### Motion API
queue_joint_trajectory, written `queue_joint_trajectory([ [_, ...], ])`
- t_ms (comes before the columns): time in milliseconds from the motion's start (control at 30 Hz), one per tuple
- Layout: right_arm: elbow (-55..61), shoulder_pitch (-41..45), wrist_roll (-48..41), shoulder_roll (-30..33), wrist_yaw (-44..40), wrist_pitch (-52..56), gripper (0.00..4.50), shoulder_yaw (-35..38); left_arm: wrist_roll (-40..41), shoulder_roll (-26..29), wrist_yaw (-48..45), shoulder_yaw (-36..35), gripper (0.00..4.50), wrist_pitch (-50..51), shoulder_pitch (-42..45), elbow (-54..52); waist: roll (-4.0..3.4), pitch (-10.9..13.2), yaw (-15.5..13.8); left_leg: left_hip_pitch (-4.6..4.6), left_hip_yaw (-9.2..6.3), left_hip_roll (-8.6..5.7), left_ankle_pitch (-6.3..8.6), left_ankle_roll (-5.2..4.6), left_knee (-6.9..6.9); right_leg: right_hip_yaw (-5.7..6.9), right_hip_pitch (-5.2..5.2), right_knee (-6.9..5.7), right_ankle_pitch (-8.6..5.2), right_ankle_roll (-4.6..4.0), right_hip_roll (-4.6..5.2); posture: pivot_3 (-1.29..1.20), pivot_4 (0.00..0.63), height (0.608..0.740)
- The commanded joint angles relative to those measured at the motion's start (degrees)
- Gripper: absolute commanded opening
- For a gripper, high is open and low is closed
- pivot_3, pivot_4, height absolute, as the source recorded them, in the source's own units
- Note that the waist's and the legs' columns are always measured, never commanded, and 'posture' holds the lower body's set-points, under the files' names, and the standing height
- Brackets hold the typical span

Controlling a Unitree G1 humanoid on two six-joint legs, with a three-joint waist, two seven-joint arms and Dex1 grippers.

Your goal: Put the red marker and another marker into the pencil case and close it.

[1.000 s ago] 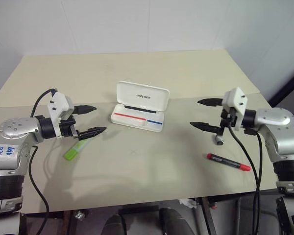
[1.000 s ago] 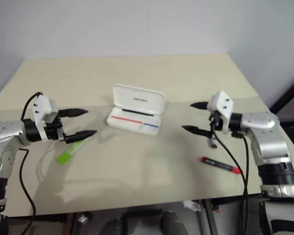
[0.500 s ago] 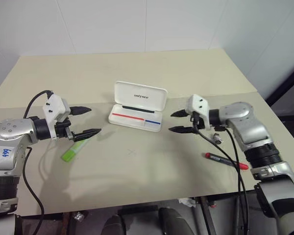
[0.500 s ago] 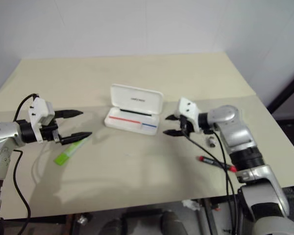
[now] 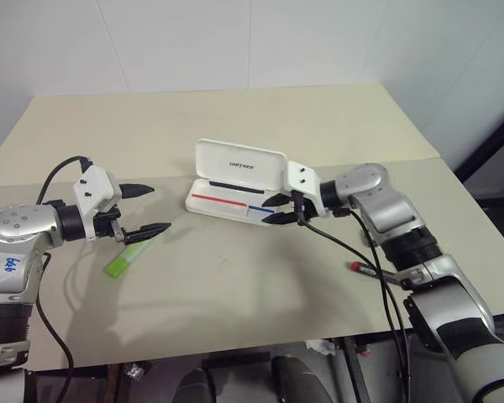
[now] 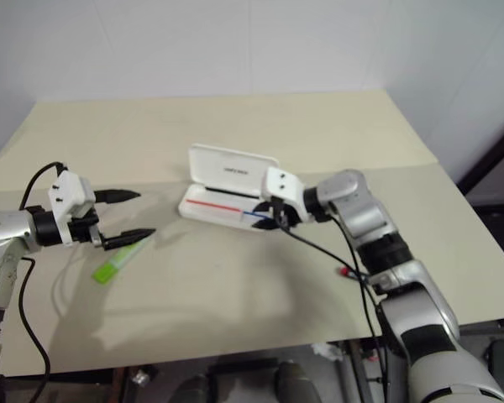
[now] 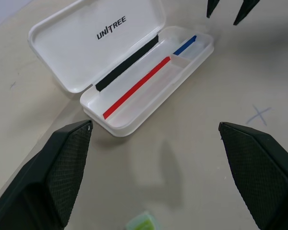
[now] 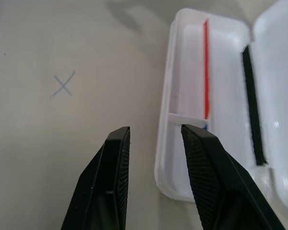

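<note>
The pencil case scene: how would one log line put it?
pencil case: open, empty | red marker, green highlighter: on table | right gripper: at case, holding nothing

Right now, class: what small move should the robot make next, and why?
Probably lower the right gripper and close it on the case's near right rim to hold the case. The case lies open and holds no marker; the red marker lies under the right arm, whose gripper hovers at the case's rim.

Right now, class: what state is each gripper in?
Left gripper: jaws wide open, empty.
Right gripper: jaws partly open, empty.

The red marker (image 5: 361,269) lies mostly hidden behind the right arm and its cable.
</note>
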State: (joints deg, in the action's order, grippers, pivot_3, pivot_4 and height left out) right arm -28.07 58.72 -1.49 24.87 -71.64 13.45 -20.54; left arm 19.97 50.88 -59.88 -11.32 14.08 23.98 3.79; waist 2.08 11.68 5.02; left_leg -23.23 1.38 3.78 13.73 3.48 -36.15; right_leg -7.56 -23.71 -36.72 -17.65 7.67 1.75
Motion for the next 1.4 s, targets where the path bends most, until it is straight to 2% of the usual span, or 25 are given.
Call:
queue_joint_trajectory([
  [33,-4.62,2.95,1.84,-1.48,0.37,-2.16,1.78,-0.58,0.0,1.38,0.36,-2.04,4.5,-0.78,-0.9,-1.49,0.0,0.0,0.01,0.0,0.0,0.0,0.0,0.0,0.0,0.0,0.0,-0.01,0.0,0.0,0.0,0.0,0.15,0.74],
  [433,-20.4,7.58,7.84,-5.15,2.46,-9.03,1.78,-1.3,0.73,3.88,0.78,-7.78,4.5,-0.54,-7.99,-3.05,0.0,0.0,1.37,0.0,0.0,0.02,0.0,0.0,0.04,0.02,-0.03,-0.07,-0.04,-0.06,0.0,0.0,0.15,0.74],
  [833,-23.99,8.36,12.82,-8.49,2.54,-11.41,1.78,-3.28,1.25,3.2,1.79,-7.62,4.5,0.0,-7.58,-4.82,0.01,-0.01,1.65,0.02,-0.01,0.02,-0.01,0.02,0.04,0.02,-0.03,-0.13,-0.04,-0.06,0.0,0.0,0.15,0.74],
  [933,-25.67,9.2,13.83,-8.76,2.46,-12.66,1.14,-3.6,1.33,3.2,1.95,-7.55,4.5,-0.08,-7.37,-4.85,0.06,-0.03,1.77,0.04,-0.01,0.02,-0.01,0.02,0.02,0.02,-0.02,-0.15,-0.03,-0.06,0.0,0.0,0.15,0.74],
  [1033,-26.4,10.09,13.89,-9.2,2.43,-13.1,0.15,-3.32,1.38,3.17,2.11,-7.43,4.5,-0.09,-7.22,-4.87,0.08,-0.05,1.8,0.05,-0.02,0.01,-0.02,0.04,-0.01,0.02,-0.02,-0.21,-0.03,-0.06,0.0,0.0,0.15,0.74],
  [1267,-27.5,11.05,13.9,-9.35,3.22,-13.89,0.07,-2.48,1.46,2.95,2.31,-7.0,4.5,0.03,-6.68,-5.03,0.15,-0.09,2.31,0.07,-0.04,0.01,-0.03,0.05,0.0,0.03,-0.01,-0.25,-0.03,-0.06,0.0,0.0,0.15,0.74],
  [1400,-23.95,10.22,12.01,-6.99,0.93,-14.76,0.07,-0.94,1.3,2.46,1.95,-5.81,4.5,-0.24,-5.24,-4.38,0.15,-0.09,2.31,0.05,-0.05,0.01,-0.03,0.05,0.0,0.04,-0.01,-0.23,-0.03,-0.06,0.0,0.0,0.15,0.74],
])
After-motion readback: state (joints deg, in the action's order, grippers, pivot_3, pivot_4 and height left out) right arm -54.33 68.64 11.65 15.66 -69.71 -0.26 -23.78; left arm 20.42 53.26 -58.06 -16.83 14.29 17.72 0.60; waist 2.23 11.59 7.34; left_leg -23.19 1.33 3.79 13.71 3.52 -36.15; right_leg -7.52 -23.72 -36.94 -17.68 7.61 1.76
